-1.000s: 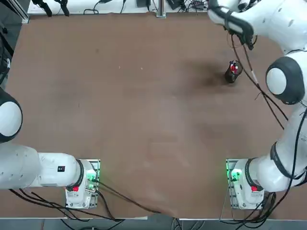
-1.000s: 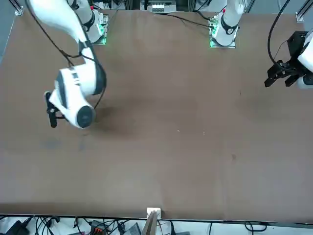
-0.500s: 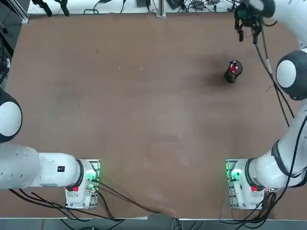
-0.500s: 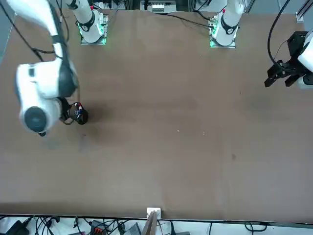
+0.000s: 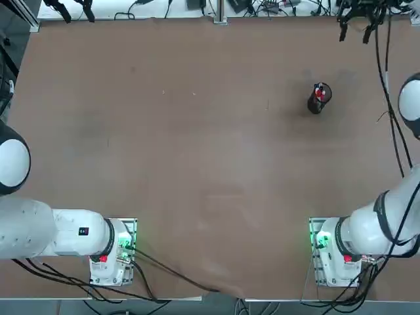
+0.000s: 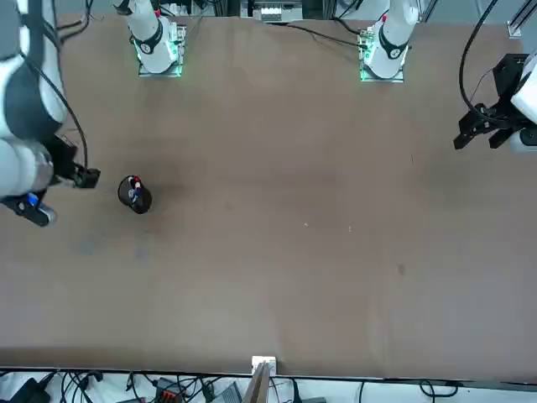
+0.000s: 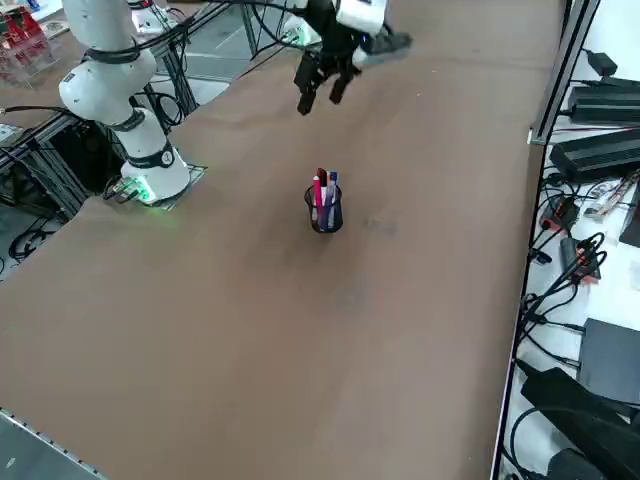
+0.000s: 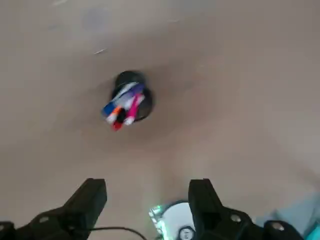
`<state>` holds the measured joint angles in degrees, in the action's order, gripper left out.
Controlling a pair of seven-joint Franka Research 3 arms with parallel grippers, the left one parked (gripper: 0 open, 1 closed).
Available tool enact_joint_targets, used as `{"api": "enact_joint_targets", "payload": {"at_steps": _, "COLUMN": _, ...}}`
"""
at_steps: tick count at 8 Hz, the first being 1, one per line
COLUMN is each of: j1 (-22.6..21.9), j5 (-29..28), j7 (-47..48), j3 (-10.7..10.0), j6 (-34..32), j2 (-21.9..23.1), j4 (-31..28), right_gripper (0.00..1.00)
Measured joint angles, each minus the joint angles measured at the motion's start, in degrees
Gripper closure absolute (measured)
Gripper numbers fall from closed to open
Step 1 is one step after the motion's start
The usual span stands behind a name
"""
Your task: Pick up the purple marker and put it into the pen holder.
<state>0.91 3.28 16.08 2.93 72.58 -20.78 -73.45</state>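
Note:
The pen holder (image 5: 317, 99) (image 6: 134, 195) (image 7: 325, 211) (image 8: 132, 98), a small black cup, stands upright on the brown table at its far right. Several pens stick out of it. Among them is the purple marker (image 8: 125, 95) (image 7: 332, 187), beside a red-and-white pen (image 7: 320, 190). My right gripper (image 5: 354, 29) (image 6: 77, 177) (image 7: 322, 94) (image 8: 145, 200) hangs high above the table's far right corner, away from the cup. It is open, with nothing between its fingers.
The right arm's base (image 5: 331, 249) and the left arm's base (image 5: 111, 252) sit at the near edge. Cables and black power bricks (image 7: 595, 150) lie past the table's far edge. The right arm's cable (image 5: 392, 125) hangs over the table's right side.
My right gripper has swung up and away from above the pen holder toward the table's far right corner. The cup, hidden in the front view a second ago, now shows fully.

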Motion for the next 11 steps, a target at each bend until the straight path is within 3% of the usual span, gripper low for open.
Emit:
{"api": "enact_joint_targets", "payload": {"at_steps": 2, "j1": 1.2, "j5": -3.7, "j7": -11.5, "j3": 0.0, "j6": 2.3, "j2": 4.9, "j4": -3.0, "right_gripper": 0.00}}
{"api": "enact_joint_targets", "payload": {"at_steps": 4, "j1": 0.9, "j5": -4.3, "j7": -14.5, "j3": 0.0, "j6": 13.5, "j2": 12.5, "j4": -13.2, "right_gripper": 0.00}}
{"api": "enact_joint_targets", "payload": {"at_steps": 5, "j1": -0.2, "j5": -4.3, "j7": -15.1, "j3": -0.8, "j6": 18.8, "j2": 17.0, "j4": -20.0, "right_gripper": 0.00}}
{"api": "enact_joint_targets", "payload": {"at_steps": 7, "j1": -2.8, "j5": -4.3, "j7": -16.6, "j3": -3.6, "j6": 22.7, "j2": 24.2, "j4": -28.7, "right_gripper": 0.00}}
{"api": "enact_joint_targets", "payload": {"at_steps": 11, "j1": -1.9, "j5": -4.3, "j7": -18.3, "j3": -4.6, "j6": 23.1, "j2": 27.1, "j4": -31.2, "right_gripper": 0.00}}
